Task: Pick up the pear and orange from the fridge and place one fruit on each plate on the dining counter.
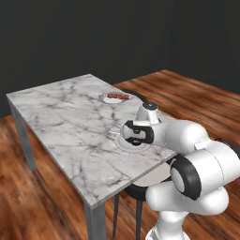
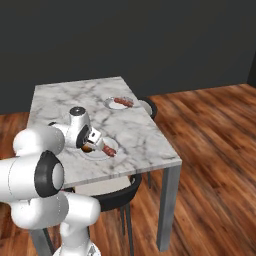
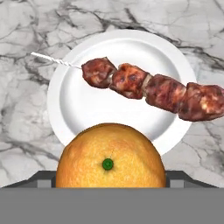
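Over the near plate: my gripper (image 2: 89, 143) hangs just above it, pointing down at the counter.
Fingers: they (image 3: 43, 178) are closed on the orange, one on each side of it, as I see it in the hand view.
Orange: it (image 3: 109, 162) sits between the fingers, above the near edge of the plate. I cannot tell if it touches the plate.
Near plate: it (image 3: 87, 113) is small, round and white, and lies close to the counter edge on my side.
Near skewer: it (image 3: 148, 87) lies across the near plate. It has red-brown meat chunks, and its thin white stick pokes out past the rim at one end.
Far plate: it (image 1: 110, 100) lies farther along the same side of the counter, well apart from the near plate.
Far skewer: it (image 1: 119, 96) lies on the far plate.
Counter: it (image 1: 65, 117) has a white top with grey veins and grey legs. I see the two plates on it.
Chairs: one dark chair (image 2: 117, 192) is pushed under the counter by the near plate. Another dark chair (image 1: 140, 98) stands just beside the far plate.
Floor: it (image 2: 210, 130) is brown wood.
Pear: I cannot tell where it is.
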Robot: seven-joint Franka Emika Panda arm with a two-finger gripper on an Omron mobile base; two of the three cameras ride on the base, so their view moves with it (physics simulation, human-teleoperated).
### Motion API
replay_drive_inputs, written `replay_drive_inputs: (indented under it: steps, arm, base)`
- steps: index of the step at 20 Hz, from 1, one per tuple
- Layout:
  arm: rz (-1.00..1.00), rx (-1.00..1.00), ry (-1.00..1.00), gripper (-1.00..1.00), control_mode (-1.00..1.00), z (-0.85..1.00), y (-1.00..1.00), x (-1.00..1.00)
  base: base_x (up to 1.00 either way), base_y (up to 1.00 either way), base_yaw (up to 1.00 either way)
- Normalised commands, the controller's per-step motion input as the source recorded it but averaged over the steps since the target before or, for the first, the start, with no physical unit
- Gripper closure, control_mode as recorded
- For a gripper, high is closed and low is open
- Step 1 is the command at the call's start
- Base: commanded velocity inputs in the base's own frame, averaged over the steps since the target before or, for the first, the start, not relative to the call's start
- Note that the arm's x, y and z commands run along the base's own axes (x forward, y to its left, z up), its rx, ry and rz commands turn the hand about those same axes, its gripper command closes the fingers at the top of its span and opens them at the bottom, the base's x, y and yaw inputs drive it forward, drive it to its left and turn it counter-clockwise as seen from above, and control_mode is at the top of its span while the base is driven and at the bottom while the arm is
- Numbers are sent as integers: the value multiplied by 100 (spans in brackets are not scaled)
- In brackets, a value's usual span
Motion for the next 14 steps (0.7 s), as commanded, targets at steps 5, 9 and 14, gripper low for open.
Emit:
replay_drive_inputs:
  steps: [5,9,14]
  arm:
    - [0,2,8,100,-100,-34,1,28]
    - [0,8,4,100,-100,-24,0,27]
    - [0,5,1,100,-100,-24,5,18]
  base:
    - [0,0,0]
    - [0,0,0]
    - [0,0,0]
